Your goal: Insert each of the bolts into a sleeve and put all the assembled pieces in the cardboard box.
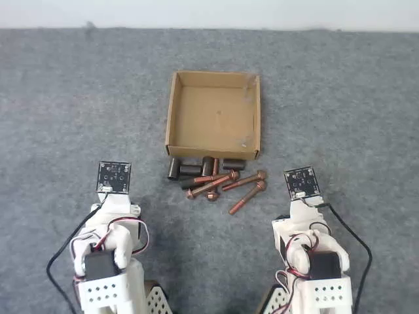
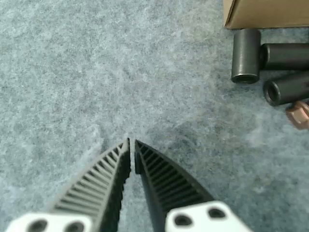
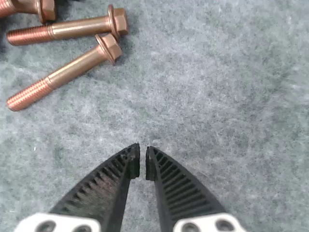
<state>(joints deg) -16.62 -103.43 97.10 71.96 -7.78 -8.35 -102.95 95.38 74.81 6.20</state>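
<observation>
Left hand (image 2: pixel 131 145) clenched, empty; right hand (image 3: pixel 142 154) likewise. Sleeves (image 2: pixel 246 55) near, ahead of former; bolts (image 3: pixel 72 72) ahead of latter, heaped, touching. Risk: grab jostles neighbours, round stock rolls off. Cardboard box (image 1: pixel 171 118) just beyond heap.

The left arm (image 1: pixel 108 258) sits at 7 o'clock in the high view and the right arm (image 1: pixel 313 258) at 5 o'clock, both wrists pointing toward 12. On the left gripper (image 2: pixel 131 144) and the right gripper (image 3: pixel 142 151), the ribbed black fingers (image 2: pixel 113 166) are drawn together to a thin slit.
</observation>
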